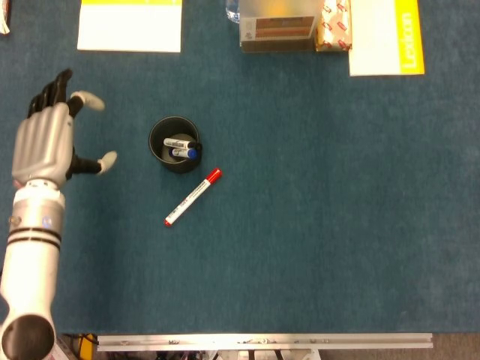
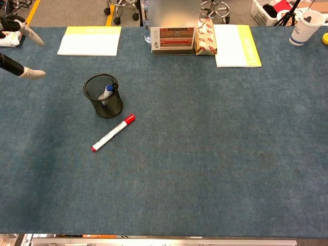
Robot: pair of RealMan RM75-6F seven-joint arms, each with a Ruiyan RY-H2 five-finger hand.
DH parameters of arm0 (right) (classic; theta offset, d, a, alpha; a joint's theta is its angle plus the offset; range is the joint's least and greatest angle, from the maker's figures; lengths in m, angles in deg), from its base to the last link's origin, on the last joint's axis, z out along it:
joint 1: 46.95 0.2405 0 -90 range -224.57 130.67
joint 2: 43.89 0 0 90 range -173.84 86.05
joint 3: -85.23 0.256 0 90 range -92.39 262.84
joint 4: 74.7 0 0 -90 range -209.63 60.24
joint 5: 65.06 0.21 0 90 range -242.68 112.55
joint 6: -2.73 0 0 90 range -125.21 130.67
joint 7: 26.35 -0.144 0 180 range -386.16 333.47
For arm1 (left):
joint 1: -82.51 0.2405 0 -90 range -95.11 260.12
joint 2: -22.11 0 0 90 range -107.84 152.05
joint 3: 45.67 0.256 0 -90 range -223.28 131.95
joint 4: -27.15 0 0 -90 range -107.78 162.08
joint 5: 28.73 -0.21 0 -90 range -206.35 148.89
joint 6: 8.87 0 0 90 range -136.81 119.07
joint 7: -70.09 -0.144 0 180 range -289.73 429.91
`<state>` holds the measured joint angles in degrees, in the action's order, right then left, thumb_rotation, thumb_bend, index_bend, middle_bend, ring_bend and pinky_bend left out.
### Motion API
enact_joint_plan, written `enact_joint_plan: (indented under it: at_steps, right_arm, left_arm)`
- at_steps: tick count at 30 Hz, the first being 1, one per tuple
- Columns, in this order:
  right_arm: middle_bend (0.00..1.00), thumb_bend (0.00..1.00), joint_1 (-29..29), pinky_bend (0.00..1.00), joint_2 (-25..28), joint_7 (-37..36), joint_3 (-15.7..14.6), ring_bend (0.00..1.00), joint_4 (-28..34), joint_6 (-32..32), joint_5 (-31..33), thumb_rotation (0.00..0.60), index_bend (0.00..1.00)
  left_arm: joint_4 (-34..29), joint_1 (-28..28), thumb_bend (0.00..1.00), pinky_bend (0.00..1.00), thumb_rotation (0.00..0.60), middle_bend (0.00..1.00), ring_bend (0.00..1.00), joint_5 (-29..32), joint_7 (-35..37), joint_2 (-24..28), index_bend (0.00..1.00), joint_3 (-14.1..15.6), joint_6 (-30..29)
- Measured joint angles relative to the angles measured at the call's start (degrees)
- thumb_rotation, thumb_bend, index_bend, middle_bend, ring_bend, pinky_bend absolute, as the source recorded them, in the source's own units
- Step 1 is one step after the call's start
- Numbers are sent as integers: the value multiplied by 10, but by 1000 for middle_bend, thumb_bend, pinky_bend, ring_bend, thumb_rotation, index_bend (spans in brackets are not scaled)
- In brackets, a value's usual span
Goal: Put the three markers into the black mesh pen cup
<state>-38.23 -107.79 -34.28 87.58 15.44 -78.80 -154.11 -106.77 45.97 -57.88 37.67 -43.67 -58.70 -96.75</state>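
Observation:
The black mesh pen cup (image 1: 174, 144) (image 2: 103, 96) stands upright on the blue cloth, left of centre. Two markers lean inside it: a blue-capped one (image 1: 187, 153) (image 2: 106, 92) and a black-capped one (image 1: 178, 142). A red-capped marker (image 1: 193, 196) (image 2: 113, 132) lies flat on the cloth just right of and in front of the cup, red cap toward the cup. My left hand (image 1: 46, 141) (image 2: 20, 51) hovers well to the left of the cup, fingers spread, holding nothing. My right hand appears in neither view.
At the table's far edge lie a yellow-and-white pad (image 2: 90, 40), a boxed display stand (image 2: 173, 37), a red-patterned packet (image 2: 205, 37) and a yellow-edged booklet (image 2: 237, 46). A paper cup (image 2: 305, 26) stands at the far right.

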Motion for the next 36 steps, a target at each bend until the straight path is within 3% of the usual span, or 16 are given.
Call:
enact_joint_plan:
  at_steps: [8, 17, 22, 27, 31, 36]
  right_arm:
    - [188, 0, -1, 390, 4, -1, 2, 109, 2, -3, 1, 600, 102]
    - [187, 0, -1, 390, 6, 0, 2, 109, 4, -1, 2, 600, 122]
    - [188, 0, -1, 390, 7, -1, 2, 109, 4, 1, 3, 600, 122]
    - [187, 0, -1, 390, 8, -2, 2, 109, 4, 0, 4, 600, 121]
    - [188, 0, -1, 390, 8, -2, 2, 109, 4, 2, 4, 600, 122]
    - [187, 0, -1, 390, 9, -3, 3, 109, 4, 1, 5, 600, 122]
  left_arm:
    - [-10, 20, 179, 68, 600, 0, 0, -48, -63, -22, 366, 71, -45]
    - [-11, 69, 179, 68, 600, 0, 0, -129, -56, -39, 437, 140, -52]
    - [0, 94, 179, 67, 600, 0, 0, -199, -45, -40, 471, 181, -37]
    - [49, 114, 179, 67, 600, 0, 0, -273, 0, -39, 473, 219, 18]
    - [85, 134, 179, 67, 600, 0, 0, -285, 23, -48, 471, 226, 37]
    - [109, 151, 180, 67, 600, 0, 0, -269, 20, -85, 483, 206, 29]
